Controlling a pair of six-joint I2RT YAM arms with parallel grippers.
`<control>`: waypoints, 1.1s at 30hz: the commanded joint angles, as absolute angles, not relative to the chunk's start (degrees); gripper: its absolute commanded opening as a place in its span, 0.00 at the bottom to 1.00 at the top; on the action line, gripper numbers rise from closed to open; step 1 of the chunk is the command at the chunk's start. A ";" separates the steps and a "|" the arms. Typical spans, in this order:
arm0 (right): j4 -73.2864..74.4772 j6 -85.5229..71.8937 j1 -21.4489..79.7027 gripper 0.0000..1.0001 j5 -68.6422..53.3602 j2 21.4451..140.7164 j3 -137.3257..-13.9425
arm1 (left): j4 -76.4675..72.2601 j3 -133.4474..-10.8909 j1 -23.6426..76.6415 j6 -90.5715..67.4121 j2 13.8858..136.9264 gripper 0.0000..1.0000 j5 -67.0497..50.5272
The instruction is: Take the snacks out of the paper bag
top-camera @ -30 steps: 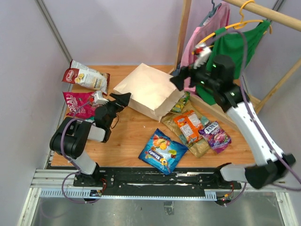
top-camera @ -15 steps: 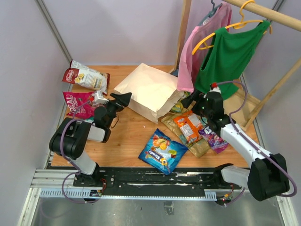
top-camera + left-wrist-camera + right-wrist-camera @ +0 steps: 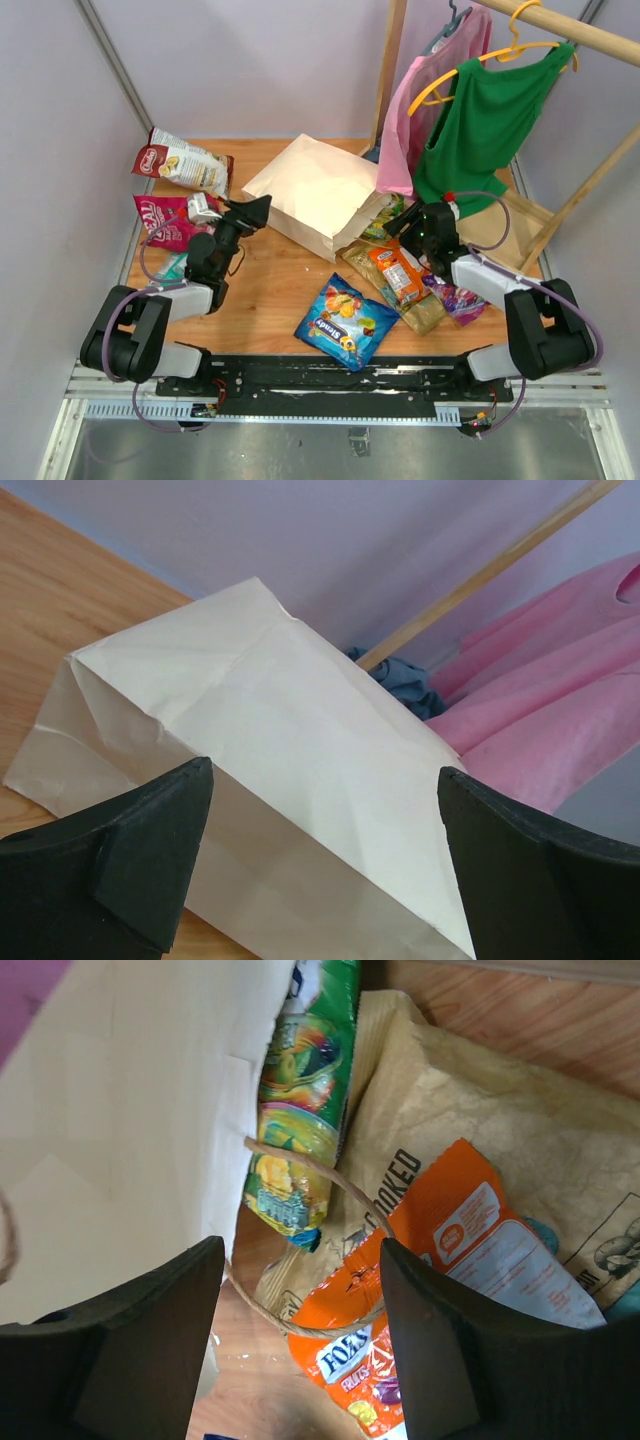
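The paper bag [image 3: 310,192] lies on its side, mouth towards the right. My left gripper [image 3: 255,210] is open and empty just left of the bag's closed end; its view shows the bag [image 3: 280,730] between the spread fingers [image 3: 135,850]. My right gripper [image 3: 400,224] is open and empty, low at the bag's mouth, over a green packet [image 3: 300,1100], an orange packet [image 3: 440,1250], a tan packet [image 3: 480,1110] and the bag's loop handle [image 3: 320,1330]. On the table lie orange [image 3: 398,268], tan [image 3: 420,310], purple [image 3: 462,298], blue [image 3: 345,322], red-white [image 3: 180,162] and magenta [image 3: 165,220] packets.
A wooden rack [image 3: 392,70] stands at the back right with a pink shirt [image 3: 420,100] and a green shirt [image 3: 485,110] hanging right above the right gripper. Purple walls close in the left and back. A black rail [image 3: 330,380] runs along the near edge.
My right arm has come down from up by the hanging shirts to the table at the bag's mouth. My left arm has shifted a little, its gripper still beside the bag.
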State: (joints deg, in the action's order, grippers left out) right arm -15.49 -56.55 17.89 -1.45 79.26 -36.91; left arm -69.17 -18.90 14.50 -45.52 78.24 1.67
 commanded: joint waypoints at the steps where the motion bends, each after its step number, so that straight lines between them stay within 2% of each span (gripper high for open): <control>1: -17.51 -58.93 16.89 0.64 -1.70 81.36 -37.75 | -66.36 -18.05 14.85 -42.67 74.73 0.98 3.70; 10: -16.02 -58.11 16.50 0.53 -1.64 81.73 -37.73 | -64.95 -17.25 14.85 -41.93 72.60 0.98 4.36; 15: -12.56 -56.38 16.35 0.57 -0.77 79.65 -37.73 | -63.78 -16.97 14.85 -41.49 71.34 0.98 4.45; 25: -7.29 -51.20 16.15 0.57 6.36 67.01 -35.15 | -62.83 -16.75 14.83 -41.08 69.74 0.98 5.01; 33: -10.98 -53.79 14.96 0.53 -0.21 72.70 -34.49 | -62.84 -16.55 14.85 -41.33 69.51 0.98 4.37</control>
State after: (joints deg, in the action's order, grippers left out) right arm -10.07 -52.58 16.29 2.76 69.49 -35.79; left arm -62.46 -17.17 14.50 -42.26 70.52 3.99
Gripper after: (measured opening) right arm 0.547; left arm 0.981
